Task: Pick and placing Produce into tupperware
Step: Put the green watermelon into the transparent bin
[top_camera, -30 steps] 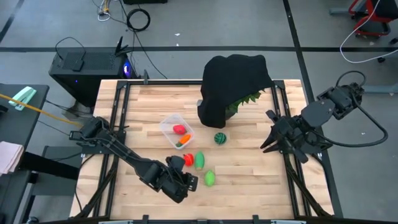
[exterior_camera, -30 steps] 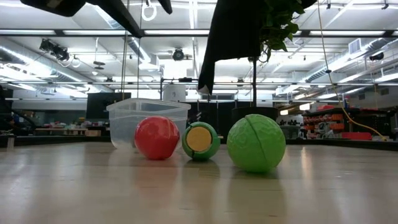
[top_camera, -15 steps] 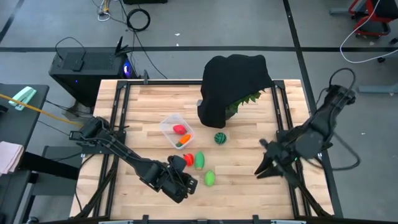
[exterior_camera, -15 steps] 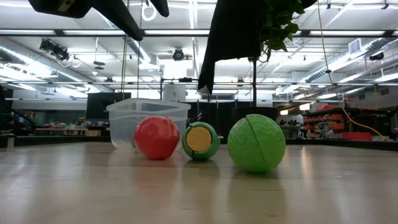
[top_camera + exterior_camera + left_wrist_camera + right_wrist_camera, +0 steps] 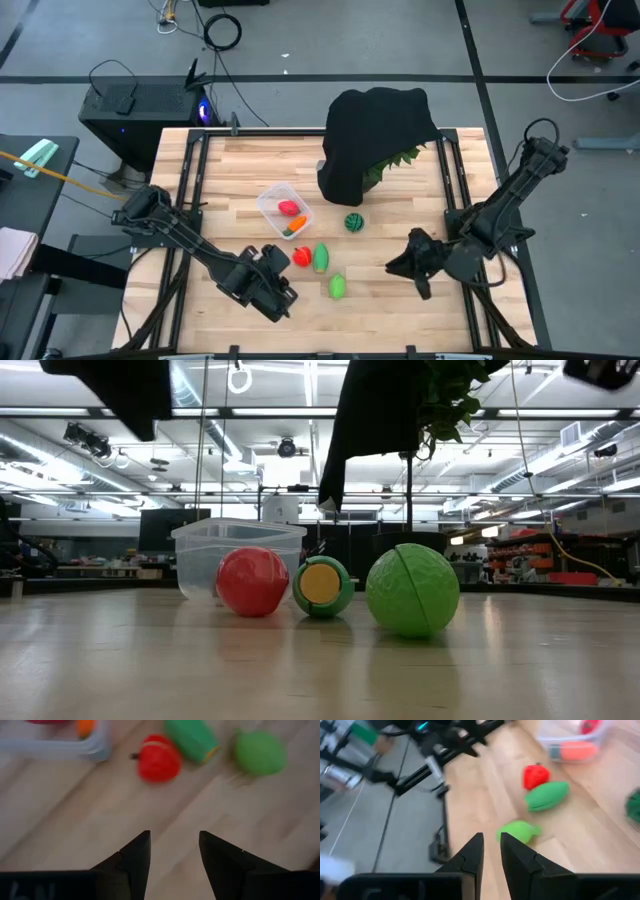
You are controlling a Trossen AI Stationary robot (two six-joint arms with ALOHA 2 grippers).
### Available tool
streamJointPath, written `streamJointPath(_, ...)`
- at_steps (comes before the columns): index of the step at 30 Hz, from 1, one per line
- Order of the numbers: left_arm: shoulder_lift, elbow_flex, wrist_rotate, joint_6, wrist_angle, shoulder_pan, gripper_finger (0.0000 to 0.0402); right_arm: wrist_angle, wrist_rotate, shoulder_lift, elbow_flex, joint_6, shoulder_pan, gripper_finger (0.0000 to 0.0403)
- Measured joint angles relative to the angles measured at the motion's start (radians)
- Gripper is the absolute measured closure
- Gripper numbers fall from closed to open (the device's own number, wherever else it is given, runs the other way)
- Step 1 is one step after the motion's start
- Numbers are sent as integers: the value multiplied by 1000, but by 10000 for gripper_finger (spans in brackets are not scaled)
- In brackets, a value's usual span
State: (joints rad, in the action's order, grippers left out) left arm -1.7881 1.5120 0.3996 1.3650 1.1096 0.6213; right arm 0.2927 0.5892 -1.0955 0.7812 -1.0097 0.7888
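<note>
Red toy just beside left end effector, fingers apart, empty.

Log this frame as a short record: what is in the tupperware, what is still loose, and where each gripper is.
in tupperware: red piece, orange piece
loose on table: red toy, two light green toys, striped dark-green ball
left gripper: open, empty, beside the red toy
right gripper: narrow gap, empty, right of the light green toys

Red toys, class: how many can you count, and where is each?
2. One red toy lies inside the clear box; the other sits on the table beside the green toy. Others may be hidden.
</note>
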Motion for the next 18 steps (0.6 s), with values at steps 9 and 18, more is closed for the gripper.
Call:
streamJointPath(9, 32, 0, 43, -3, 199, 25, 229, -108, 45, -45, -203, -145, -34, 309)
streamJointPath(18, 32, 0, 45, 37, 233, 40, 227, -103, 29, -57, -252, -158, -200, 153)
